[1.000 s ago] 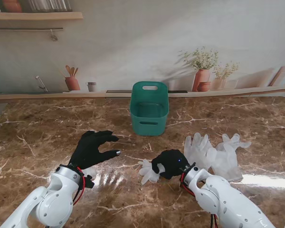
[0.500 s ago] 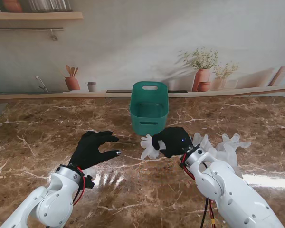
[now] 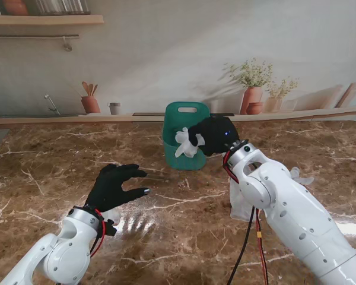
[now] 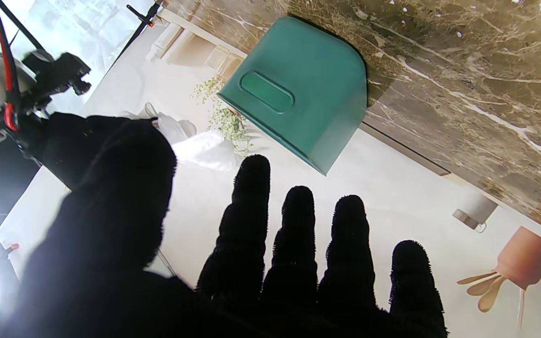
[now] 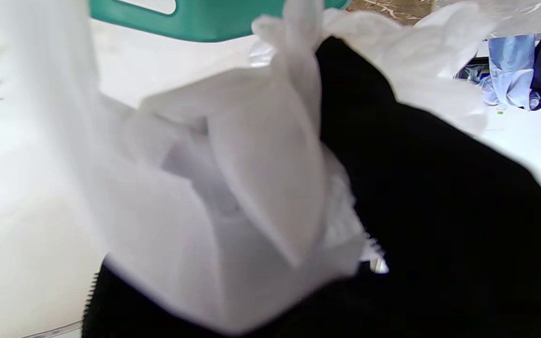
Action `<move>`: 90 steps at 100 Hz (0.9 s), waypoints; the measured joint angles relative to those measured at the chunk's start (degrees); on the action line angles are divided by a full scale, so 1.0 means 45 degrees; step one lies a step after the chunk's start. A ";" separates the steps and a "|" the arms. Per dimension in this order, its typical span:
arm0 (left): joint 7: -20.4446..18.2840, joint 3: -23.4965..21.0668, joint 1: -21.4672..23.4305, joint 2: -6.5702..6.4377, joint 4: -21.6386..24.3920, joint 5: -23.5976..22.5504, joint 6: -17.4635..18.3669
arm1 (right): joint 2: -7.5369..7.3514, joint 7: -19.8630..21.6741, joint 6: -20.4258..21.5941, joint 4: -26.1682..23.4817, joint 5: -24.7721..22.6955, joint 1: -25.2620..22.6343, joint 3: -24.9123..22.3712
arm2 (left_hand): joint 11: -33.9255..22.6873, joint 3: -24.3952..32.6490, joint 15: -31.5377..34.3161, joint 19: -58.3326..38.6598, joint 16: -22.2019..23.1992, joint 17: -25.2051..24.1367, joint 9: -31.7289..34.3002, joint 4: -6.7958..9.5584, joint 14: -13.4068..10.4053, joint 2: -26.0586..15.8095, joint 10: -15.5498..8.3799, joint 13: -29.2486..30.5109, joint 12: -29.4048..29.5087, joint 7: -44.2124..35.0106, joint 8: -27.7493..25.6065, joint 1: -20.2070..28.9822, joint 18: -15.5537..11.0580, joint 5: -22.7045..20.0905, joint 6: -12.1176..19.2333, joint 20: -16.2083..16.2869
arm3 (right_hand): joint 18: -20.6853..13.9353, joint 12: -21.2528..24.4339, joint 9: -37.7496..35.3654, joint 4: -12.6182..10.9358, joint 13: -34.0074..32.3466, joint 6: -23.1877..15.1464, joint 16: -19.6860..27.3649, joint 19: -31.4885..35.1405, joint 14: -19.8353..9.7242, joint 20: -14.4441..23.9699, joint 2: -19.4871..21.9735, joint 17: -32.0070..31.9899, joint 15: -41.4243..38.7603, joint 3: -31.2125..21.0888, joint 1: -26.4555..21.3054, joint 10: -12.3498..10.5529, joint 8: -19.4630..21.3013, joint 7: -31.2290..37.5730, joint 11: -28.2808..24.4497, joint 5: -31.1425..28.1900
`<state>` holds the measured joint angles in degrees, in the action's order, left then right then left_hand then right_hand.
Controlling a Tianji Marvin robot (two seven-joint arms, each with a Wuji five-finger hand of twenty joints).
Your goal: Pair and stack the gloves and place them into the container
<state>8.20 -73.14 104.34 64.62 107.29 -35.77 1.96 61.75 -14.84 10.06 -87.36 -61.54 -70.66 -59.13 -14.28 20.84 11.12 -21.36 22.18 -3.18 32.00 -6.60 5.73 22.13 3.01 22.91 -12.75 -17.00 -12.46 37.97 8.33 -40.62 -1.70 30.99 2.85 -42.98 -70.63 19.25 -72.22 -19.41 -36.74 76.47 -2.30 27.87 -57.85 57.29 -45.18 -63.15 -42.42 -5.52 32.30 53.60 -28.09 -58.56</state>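
My right hand (image 3: pixel 212 135), centre of the frame, is clenched around a bunched white glove (image 3: pixel 184 143), held at the rim of the green container (image 3: pixel 179 119) so it can drop inside. My left hand (image 3: pixel 114 185), lower left, rests released with fingers spread. Remaining gloves (image 3: pixel 298 176) lie at right, mostly hidden behind my arm.
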 measured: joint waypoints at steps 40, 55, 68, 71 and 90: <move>-0.0058 -0.0065 0.0031 -0.0003 0.0030 0.0005 -0.0004 | 0.0037 0.0673 -0.1234 0.1714 -0.0046 0.2546 0.2092 | 0.0000 -0.0239 -0.0134 0.0010 0.0000 0.0000 0.0000 0.0123 -0.0001 0.0000 0.0000 0.0000 0.0001 0.0018 0.0000 0.0001 0.0000 0.0000 0.0000 0.0022 | -0.0007 0.0000 0.0000 0.0000 0.0000 -0.0006 0.0000 0.0109 -0.0005 0.0000 0.0253 0.0004 -0.0002 0.0000 0.0000 0.0001 -0.0643 0.0112 0.0000 0.0000; -0.0082 -0.0082 0.0064 -0.0004 0.0058 0.0005 -0.0058 | 0.0086 0.0910 -0.1570 0.2525 0.0119 0.3548 0.3169 | 0.0000 -0.0239 -0.0137 0.0027 0.0000 -0.0001 0.0000 0.0123 0.0000 0.0000 0.0000 0.0000 0.0001 0.0020 0.0000 0.0001 0.0000 0.0000 0.0000 0.0025 | -0.0009 0.0031 0.0000 -0.0001 0.0000 -0.0008 -0.0002 0.0120 -0.0005 0.0000 0.0279 0.0005 -0.0002 -0.0001 0.0000 0.0001 -0.0781 0.0138 0.0000 0.0000; -0.0082 -0.0110 0.0112 -0.0005 0.0078 0.0005 -0.0111 | 0.0264 0.0935 -0.1746 0.3453 0.0521 0.4524 0.4205 | 0.0000 -0.0239 -0.0138 0.0154 -0.0002 -0.0003 0.0000 0.0123 -0.0001 0.0000 -0.0001 0.0000 0.0001 0.0019 0.0000 0.0001 0.0000 0.0001 0.0000 0.0028 | -0.0023 0.0147 -0.0001 -0.0001 0.0000 -0.0015 -0.0003 0.0139 -0.0018 0.0000 0.0305 0.0005 -0.0002 -0.0001 0.0000 0.0001 -0.0928 0.0145 0.0001 0.0000; -0.0084 -0.0131 0.0127 -0.0005 0.0081 0.0005 -0.0119 | 0.0327 0.0939 -0.1746 0.3629 0.0667 0.4683 0.4331 | 0.0000 -0.0239 -0.0138 0.0157 -0.0002 -0.0004 0.0000 0.0123 -0.0001 0.0000 -0.0001 0.0000 0.0001 0.0020 0.0000 0.0001 -0.0001 0.0001 0.0000 0.0029 | -0.0023 0.0151 -0.0001 -0.0001 0.0000 -0.0015 -0.0002 0.0142 -0.0018 0.0000 0.0356 0.0006 0.0006 -0.0001 0.0000 0.0001 -0.0937 0.0145 0.0001 0.0001; -0.0065 -0.0301 0.0299 -0.0003 0.0132 -0.0006 -0.0123 | 0.0630 0.0795 -0.1911 0.4882 0.1137 0.5894 0.5817 | 0.0001 -0.0239 -0.0139 0.0165 -0.0002 -0.0006 0.0000 0.0123 -0.0001 -0.0001 -0.0001 0.0000 0.0001 0.0020 0.0000 0.0001 -0.0001 0.0001 0.0000 0.0133 | -0.0030 0.0167 -0.0001 -0.0001 0.0000 -0.0021 -0.0002 0.0144 -0.0027 0.0008 0.0487 0.0007 0.0027 -0.0001 0.0000 0.0001 -0.1095 0.0148 0.0073 0.0012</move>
<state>7.90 -74.50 105.68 64.60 107.89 -35.80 1.41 64.59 -11.26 1.46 -65.39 -56.43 -44.14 -32.95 -14.28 19.77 10.50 -20.62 22.17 -3.20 32.00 -6.05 5.73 22.12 3.00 22.91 -12.75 -16.91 -12.46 37.98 8.33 -40.62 -1.70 31.59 2.71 -42.23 -70.64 19.25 -72.22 -19.51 -36.75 77.12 -2.42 27.91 -55.66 57.32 -45.06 -63.16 -42.42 -5.52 27.37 54.26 -27.76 -58.51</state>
